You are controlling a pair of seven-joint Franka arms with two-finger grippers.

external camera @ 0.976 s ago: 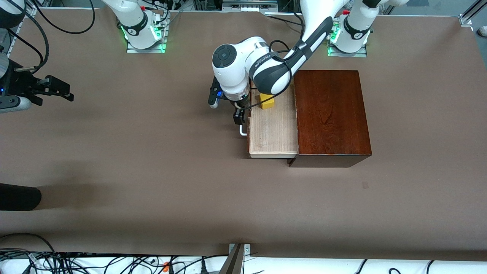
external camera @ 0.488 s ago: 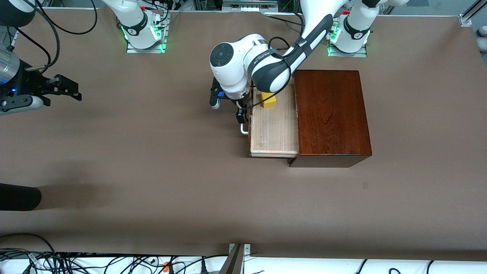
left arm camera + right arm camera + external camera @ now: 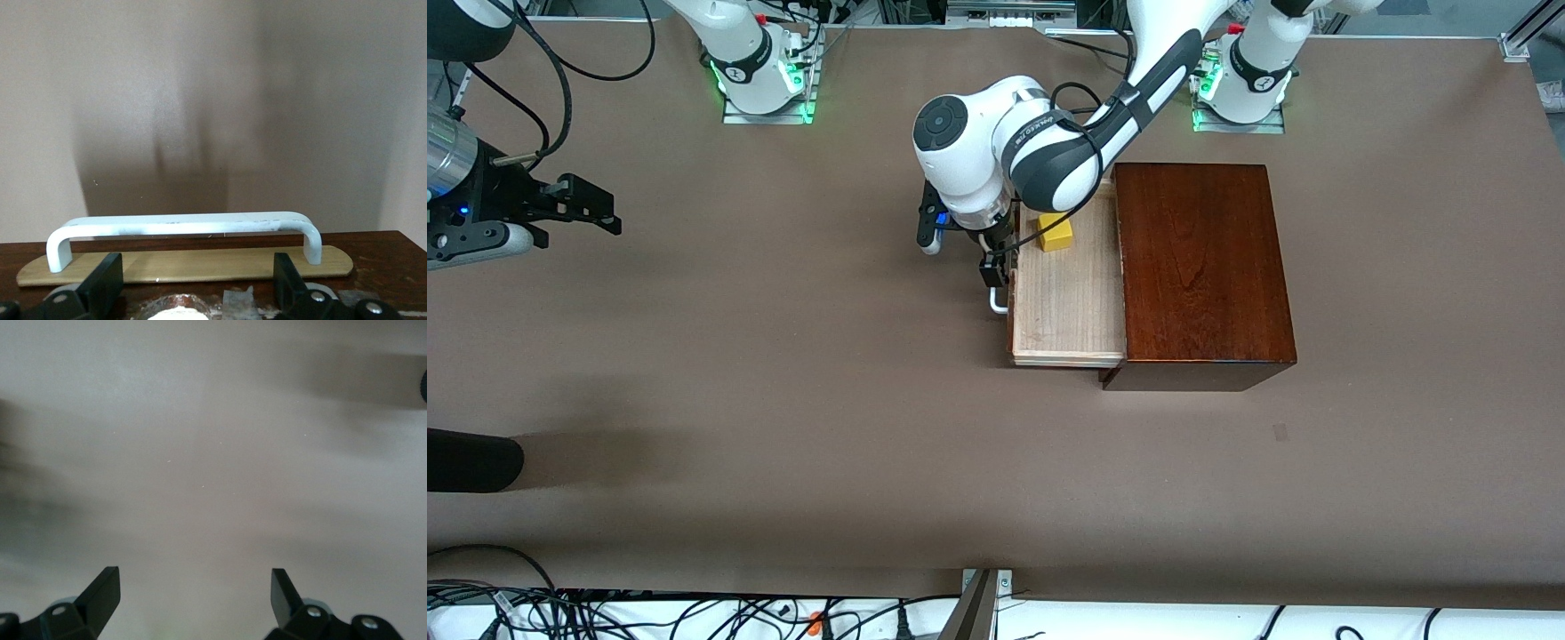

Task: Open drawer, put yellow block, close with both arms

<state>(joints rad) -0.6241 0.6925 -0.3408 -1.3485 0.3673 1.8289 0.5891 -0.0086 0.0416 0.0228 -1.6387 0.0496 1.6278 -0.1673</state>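
The drawer point(image 3: 1067, 307) of pale wood stands pulled out of the reddish-brown box point(image 3: 1200, 267), toward the right arm's end. The yellow block point(image 3: 1056, 233) lies in the drawer, at the end farther from the front camera. My left gripper point(image 3: 992, 267) is open, low against the drawer's dark front, just above the white handle point(image 3: 994, 302). In the left wrist view the handle point(image 3: 180, 225) runs across the dark front point(image 3: 373, 243), just past my left gripper point(image 3: 197, 287), whose fingers point(image 3: 107, 283) stand wide apart. My right gripper point(image 3: 609, 209) is open and empty over bare table; it also shows in the right wrist view point(image 3: 193, 593).
A dark rounded object point(image 3: 471, 460) juts in at the right arm's end of the table, nearer to the front camera. Cables point(image 3: 694, 613) lie along the near edge. The brown table point(image 3: 783, 400) spreads wide around the box.
The right gripper has moved toward the middle of the table. The left gripper and the drawer front have shifted slightly toward the box.
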